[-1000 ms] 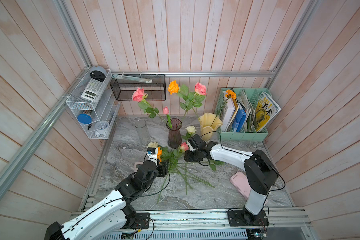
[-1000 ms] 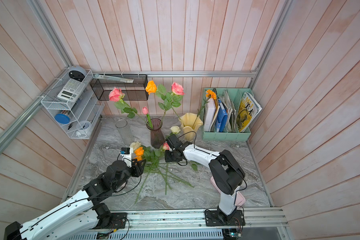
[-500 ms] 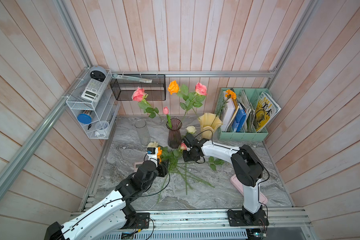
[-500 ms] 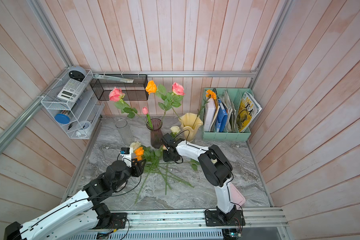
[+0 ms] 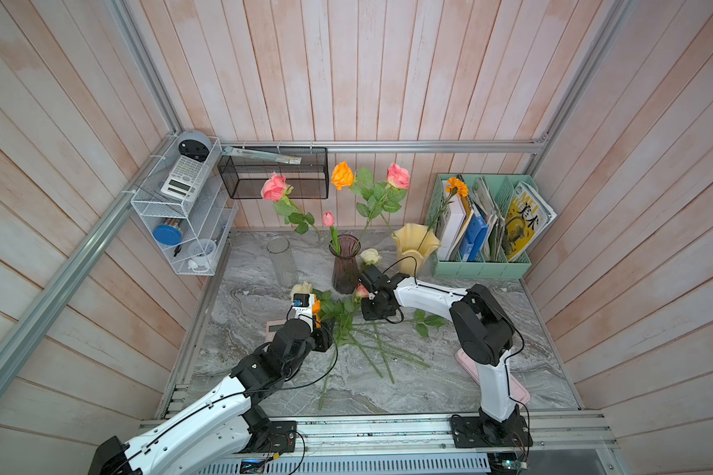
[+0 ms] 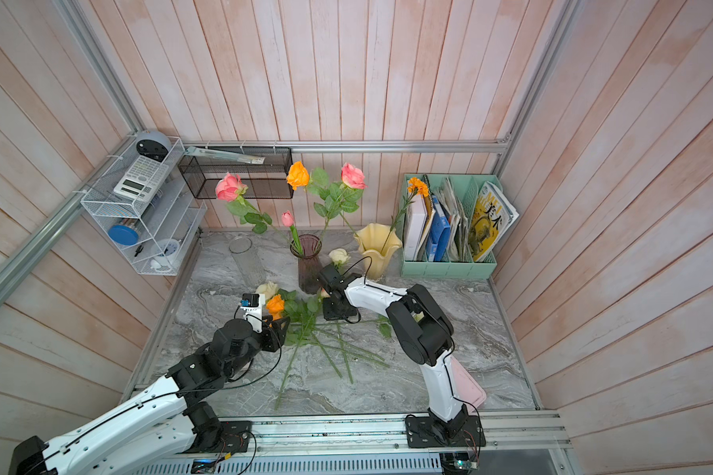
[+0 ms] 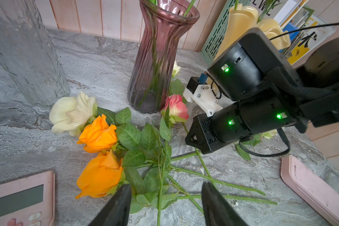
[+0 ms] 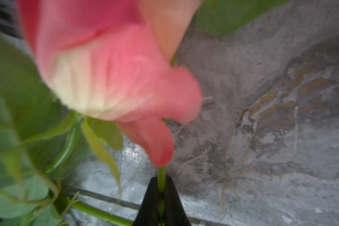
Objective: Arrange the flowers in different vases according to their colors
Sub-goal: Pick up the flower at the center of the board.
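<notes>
At the left, the clear glass vase (image 5: 283, 259) stands upright on the marble counter (image 5: 449, 382). Nearer the front edge, the left pincer (image 7: 165, 203) hovers with its jaws spread over the leaves and stems of the flowers (image 7: 161, 176) lying loose on the counter. Among them are a cream rose (image 7: 72, 113) and two orange roses (image 7: 98, 133) side by side. In the middle stands the purple vase (image 5: 345, 263), with tall stems rising from it, pink heads and an orange one on top. Low beside its foot is a pink rose (image 7: 176, 107). The right pincer (image 8: 161, 184) is closed on another flower's green stem, which passes behind the head. Farther right, the yellow vase (image 5: 414, 246) holds one orange-headed stem, next to the mint file holder (image 5: 482, 269).
</notes>
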`<state>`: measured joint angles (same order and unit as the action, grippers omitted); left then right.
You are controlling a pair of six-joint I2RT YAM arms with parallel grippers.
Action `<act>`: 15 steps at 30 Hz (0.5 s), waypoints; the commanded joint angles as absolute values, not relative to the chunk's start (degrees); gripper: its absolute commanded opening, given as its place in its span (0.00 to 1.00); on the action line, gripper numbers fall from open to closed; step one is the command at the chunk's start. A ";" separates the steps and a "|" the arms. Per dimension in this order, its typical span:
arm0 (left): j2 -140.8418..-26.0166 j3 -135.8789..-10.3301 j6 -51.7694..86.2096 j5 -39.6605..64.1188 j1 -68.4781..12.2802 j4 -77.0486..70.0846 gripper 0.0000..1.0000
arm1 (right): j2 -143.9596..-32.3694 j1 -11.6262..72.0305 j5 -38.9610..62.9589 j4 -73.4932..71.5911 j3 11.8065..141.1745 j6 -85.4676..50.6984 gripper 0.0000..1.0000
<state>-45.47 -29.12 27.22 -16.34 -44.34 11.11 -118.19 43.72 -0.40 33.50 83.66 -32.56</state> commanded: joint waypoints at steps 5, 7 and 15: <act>-45.87 -29.08 25.91 -15.73 -44.54 9.90 0.62 | -114.47 42.86 -3.44 34.59 85.91 -31.60 0.00; -46.14 -29.10 25.73 -15.61 -44.54 9.84 0.62 | -113.21 42.34 -3.58 35.51 86.16 -31.08 0.00; -48.11 -28.74 25.62 -15.05 -44.52 8.12 0.62 | -107.83 39.46 -0.87 35.32 83.28 -30.54 0.00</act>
